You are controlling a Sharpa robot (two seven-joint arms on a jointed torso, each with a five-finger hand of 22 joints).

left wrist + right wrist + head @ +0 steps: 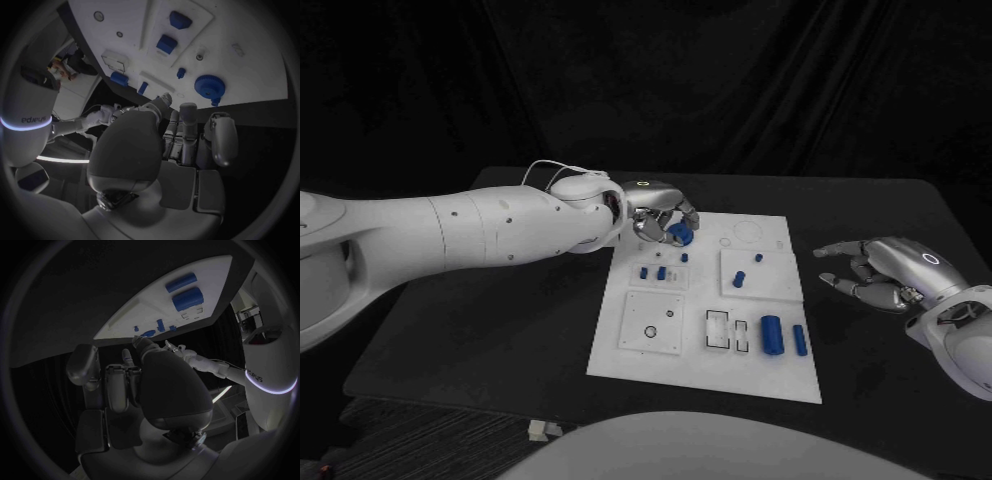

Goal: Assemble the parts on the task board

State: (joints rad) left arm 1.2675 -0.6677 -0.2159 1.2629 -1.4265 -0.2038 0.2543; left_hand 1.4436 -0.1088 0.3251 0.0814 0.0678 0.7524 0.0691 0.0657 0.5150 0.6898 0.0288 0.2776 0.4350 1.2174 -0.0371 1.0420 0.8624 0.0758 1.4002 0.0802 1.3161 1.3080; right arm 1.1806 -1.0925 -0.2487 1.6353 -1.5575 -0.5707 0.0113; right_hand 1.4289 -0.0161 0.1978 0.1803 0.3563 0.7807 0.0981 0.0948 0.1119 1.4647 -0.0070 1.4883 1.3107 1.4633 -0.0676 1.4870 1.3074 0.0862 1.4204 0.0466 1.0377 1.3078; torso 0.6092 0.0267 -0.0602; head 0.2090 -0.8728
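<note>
The white task board (pixel 629 365) lies in the middle of the black table. My left hand (pixel 658 214) hovers over its far left corner, fingers partly curled just above a round blue knob part (pixel 679 233). In the left wrist view the knob (pixel 209 86) rests on the board (pixel 256 75) just beyond my left hand's (pixel 169 145) fingertips (pixel 187 108), with a small gap between them. My right hand (pixel 884 270) floats right of the board, fingers spread and holding nothing. The right wrist view shows that hand (pixel 144 385) facing the board's edge (pixel 156 305).
A blue cylinder (pixel 770 333) and a blue bar (pixel 799 340) lie at the board's near right. Small blue pegs (pixel 652 272) stand left of centre, with a blue block (pixel 737 279) in a raised square. Bare table lies left of the board.
</note>
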